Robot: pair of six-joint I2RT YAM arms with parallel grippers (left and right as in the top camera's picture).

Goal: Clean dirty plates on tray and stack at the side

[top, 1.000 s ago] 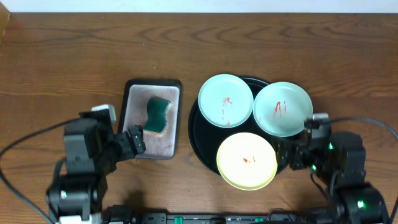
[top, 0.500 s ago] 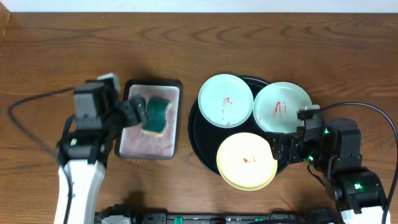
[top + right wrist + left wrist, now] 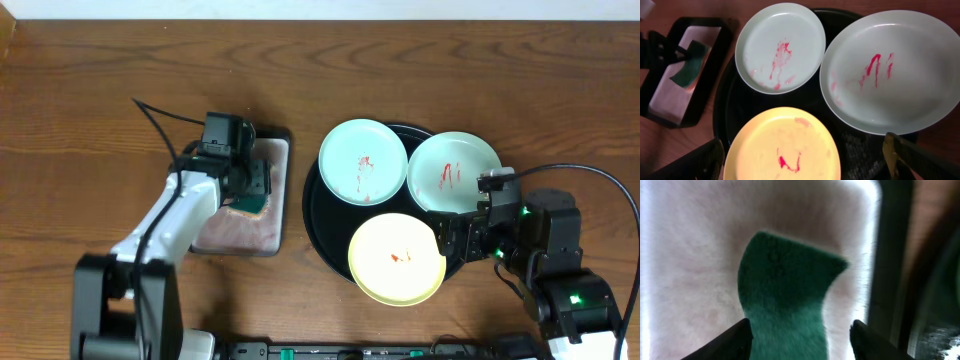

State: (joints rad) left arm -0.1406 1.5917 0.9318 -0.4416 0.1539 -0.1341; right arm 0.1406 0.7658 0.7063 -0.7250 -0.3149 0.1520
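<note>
Three plates with red smears lie on the round black tray (image 3: pixel 325 222): a mint plate (image 3: pixel 362 161) at the back left, a mint plate (image 3: pixel 455 175) at the back right, a yellow plate (image 3: pixel 397 258) at the front. They also show in the right wrist view: mint (image 3: pixel 780 47), mint (image 3: pixel 890 70), yellow (image 3: pixel 785 147). My left gripper (image 3: pixel 250 185) is open, its fingers either side of a green sponge (image 3: pixel 785 295). My right gripper (image 3: pixel 450 240) is open and empty at the tray's right edge, over the yellow plate.
The sponge lies in a small grey dark-rimmed rectangular tray (image 3: pixel 240 235) left of the black tray; it shows in the right wrist view (image 3: pixel 670 105) too. Brown wood tabletop (image 3: pixel 100 90) surrounds both. Cables trail from both arms.
My left arm has swung from the table's front left up over the grey tray and come down round the sponge. My right gripper moved slightly toward the tray, then stayed still.
</note>
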